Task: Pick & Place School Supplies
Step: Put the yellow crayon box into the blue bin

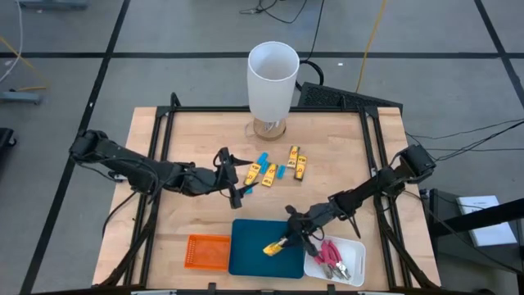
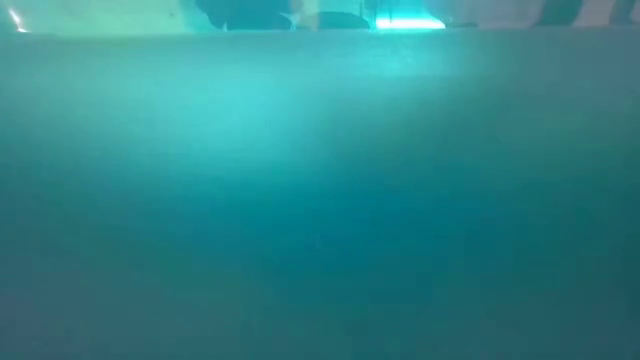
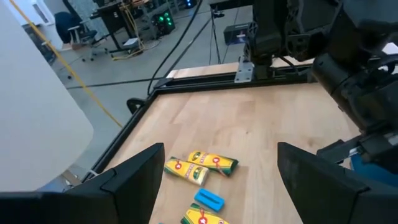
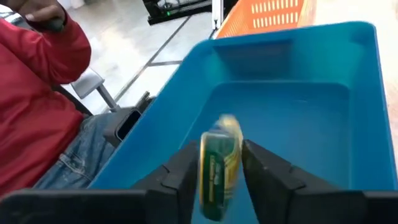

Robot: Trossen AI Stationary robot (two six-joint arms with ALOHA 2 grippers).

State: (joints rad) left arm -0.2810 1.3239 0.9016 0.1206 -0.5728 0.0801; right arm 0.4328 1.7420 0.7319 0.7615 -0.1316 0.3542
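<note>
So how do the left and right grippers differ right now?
The right gripper is shut on a yellow piece over the teal tray; the left gripper is open and empty. The left hangs mid-table beside the loose yellow pieces, the right at the table's near edge. Both have dark fingers.

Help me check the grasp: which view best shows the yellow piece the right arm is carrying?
The right wrist view: the yellow piece sits clamped between the right gripper jaws above the teal tray. The high view shows it small over that tray. The left wrist and low views miss it.
</note>
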